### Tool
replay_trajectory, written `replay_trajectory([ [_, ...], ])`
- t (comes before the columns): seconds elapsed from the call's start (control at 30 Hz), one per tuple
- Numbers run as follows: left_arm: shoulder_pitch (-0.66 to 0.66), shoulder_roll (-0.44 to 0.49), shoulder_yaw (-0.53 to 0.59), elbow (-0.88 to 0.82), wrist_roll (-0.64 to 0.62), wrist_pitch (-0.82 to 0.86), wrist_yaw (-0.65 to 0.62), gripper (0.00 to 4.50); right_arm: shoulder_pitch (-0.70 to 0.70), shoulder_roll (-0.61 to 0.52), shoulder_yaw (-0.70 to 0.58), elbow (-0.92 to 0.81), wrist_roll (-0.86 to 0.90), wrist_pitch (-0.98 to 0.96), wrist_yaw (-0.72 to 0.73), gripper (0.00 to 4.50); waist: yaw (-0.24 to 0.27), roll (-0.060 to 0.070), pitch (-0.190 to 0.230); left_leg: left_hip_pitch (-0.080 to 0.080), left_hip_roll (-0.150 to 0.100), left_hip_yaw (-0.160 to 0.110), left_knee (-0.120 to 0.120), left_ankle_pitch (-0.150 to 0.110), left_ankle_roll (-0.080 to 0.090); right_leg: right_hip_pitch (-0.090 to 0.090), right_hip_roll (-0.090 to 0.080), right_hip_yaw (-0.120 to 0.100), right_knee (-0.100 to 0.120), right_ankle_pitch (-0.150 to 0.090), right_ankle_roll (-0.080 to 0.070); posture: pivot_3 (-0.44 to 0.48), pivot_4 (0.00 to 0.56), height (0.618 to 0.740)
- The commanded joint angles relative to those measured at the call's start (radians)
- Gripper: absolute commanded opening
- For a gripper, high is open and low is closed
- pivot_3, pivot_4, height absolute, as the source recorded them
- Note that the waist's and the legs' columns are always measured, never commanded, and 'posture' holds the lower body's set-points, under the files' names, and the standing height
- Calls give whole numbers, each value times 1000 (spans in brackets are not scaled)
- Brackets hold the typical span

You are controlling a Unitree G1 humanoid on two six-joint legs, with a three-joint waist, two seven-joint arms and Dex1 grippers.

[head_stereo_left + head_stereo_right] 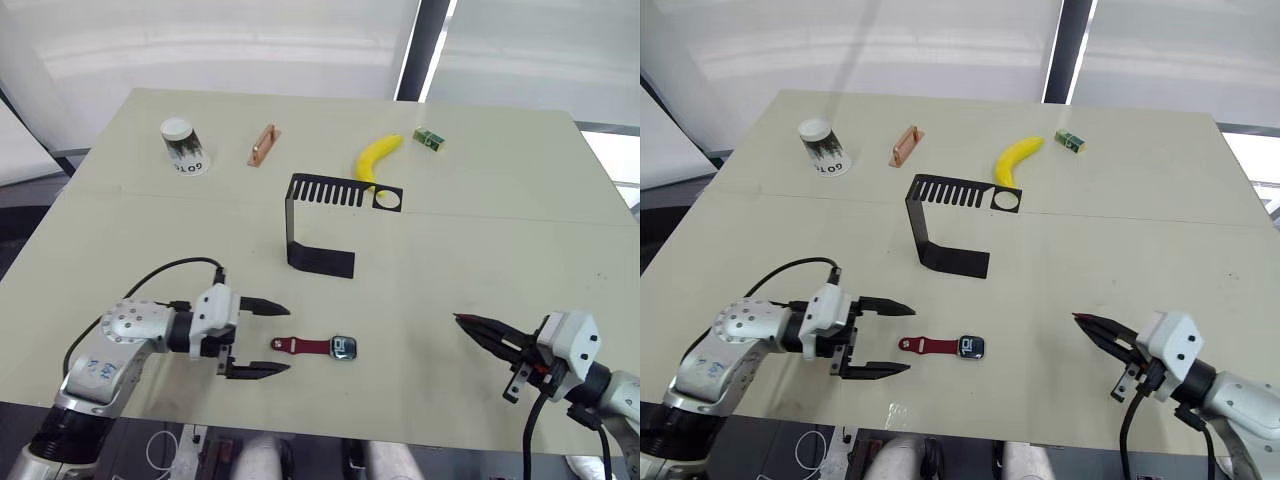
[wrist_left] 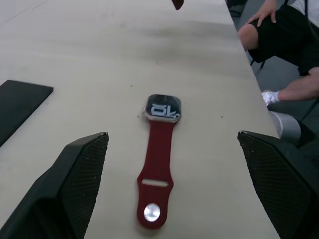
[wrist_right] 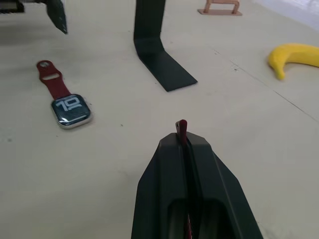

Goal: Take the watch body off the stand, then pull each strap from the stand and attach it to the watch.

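1. Watch body: flat on the table, lower centre of the head view, screen up, with one strap attached and stretching toward the left gripper.
2. Left gripper: lower left, fingers spread wide, just beside the strap's free end, touching nothing.
3. Right gripper: lower right, fingers pressed together on the second strap, whose maroon tip sticks out between them.
4. Stand: upright at centre, slotted arm empty.
5. Upper frame, left to right: cup, copper handle, banana, green box.
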Motion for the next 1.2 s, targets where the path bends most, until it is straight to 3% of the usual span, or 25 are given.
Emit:
replay_trajectory([
  [0.03, -42, -50, -109, -32, 101, 11, 67, 4487, -11, 5, 42, -79, 26, 41, -16, 0, 1, 0, 0, 0, 0, 0, 0, 0, 0, 0, 0, 0, 0, 0, 0, 0, 150, 725],
  [0.27, -92, -164, -260, 47, 262, -10, 160, 4487, -27, 7, 93, -113, 11, 73, -14, 0, 1, 0, 0, 0, 0, 0, 2, 1, 1, 0, 1, 0, 1, 0, 0, 0, 150, 725],
  [1.2, -110, -246, -304, 161, 354, -65, 185, 4487, -32, 24, 90, -139, 11, 116, -57, 0, 22, 0, 0, -2, 1, 0, 14, -1, 4, 1, 0, 0, 6, 0, 0, 0, 150, 725],
])
